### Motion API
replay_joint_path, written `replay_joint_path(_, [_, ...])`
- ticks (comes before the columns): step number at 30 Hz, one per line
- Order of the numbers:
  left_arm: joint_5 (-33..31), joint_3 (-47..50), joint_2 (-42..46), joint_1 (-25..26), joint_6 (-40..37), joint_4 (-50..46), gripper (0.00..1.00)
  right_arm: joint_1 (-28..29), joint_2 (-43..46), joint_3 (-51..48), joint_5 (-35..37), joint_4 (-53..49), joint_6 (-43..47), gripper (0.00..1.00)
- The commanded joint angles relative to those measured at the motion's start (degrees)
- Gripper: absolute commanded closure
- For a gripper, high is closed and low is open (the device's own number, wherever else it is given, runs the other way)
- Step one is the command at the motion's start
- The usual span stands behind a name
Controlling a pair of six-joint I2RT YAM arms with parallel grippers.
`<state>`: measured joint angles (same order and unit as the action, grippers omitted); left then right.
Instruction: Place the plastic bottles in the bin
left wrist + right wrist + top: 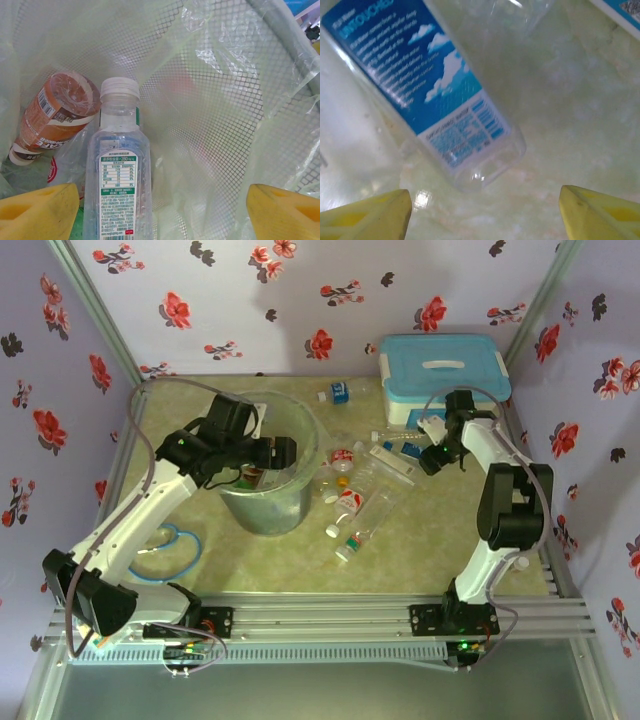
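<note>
Two plastic bottles [118,165] lie inside bin [225,110], left wrist view; left jaws spread wide, empty, lower frame. Top view adds loose bottles [358,502] on desk [420,550], centre-right. Right jaws open over blue-labelled bottle [435,85].

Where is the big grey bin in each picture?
Top external: the bin stands left of middle on the green table, beside the scattered bottles.
Left wrist: looking down into it, its mesh wall all around, a white-capped bottle inside.
Right wrist: this camera faces a blue-label bottle lying on the table.
Shared landmark: the clear plastic bag lining the bin, in the top and left wrist views.
</note>
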<state>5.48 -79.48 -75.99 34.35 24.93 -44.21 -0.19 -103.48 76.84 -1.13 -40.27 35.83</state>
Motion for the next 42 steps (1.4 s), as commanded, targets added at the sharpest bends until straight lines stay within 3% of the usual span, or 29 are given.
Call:
replay_joint_path(1, [-0.73,-1.20,1.35,0.50,-0.44,0.52,0.13,-0.25,-1.52,1.68,-4.20,3.54,-0.74,0.22])
replay_joint_path(11, [-0.99,-0.68,2.21,0.48,0.23,0.94,0.13,0.80,9.20,-0.69,-13.74,0.26,-5.05,0.22])
replay_joint_path(17, [-0.79,-1.79,0.35,0.72,0.24,1.45,0.13,4.42,3.19,2.76,-13.91,-6.57,-1.76,0.27])
replay_joint_path(28, [-1.25,-1.97,0.29,0.90,-0.71,0.92,0.12,6.80,-4.04,2.11,-14.40,-5.61,-3.52,0.32])
replay_joint_path(34, [-1.23,-2.96,-1.42,0.84,-1.20,1.40,0.12,7.98,-5.41,2.11,-17.61,-6.37,-4.98,0.31])
replay_joint_path(42, [-1.26,-2.74,-1.98,0.80,-1.20,1.66,0.11,9.24,-5.14,1.65,-14.15,-10.39,-5.49,0.20])
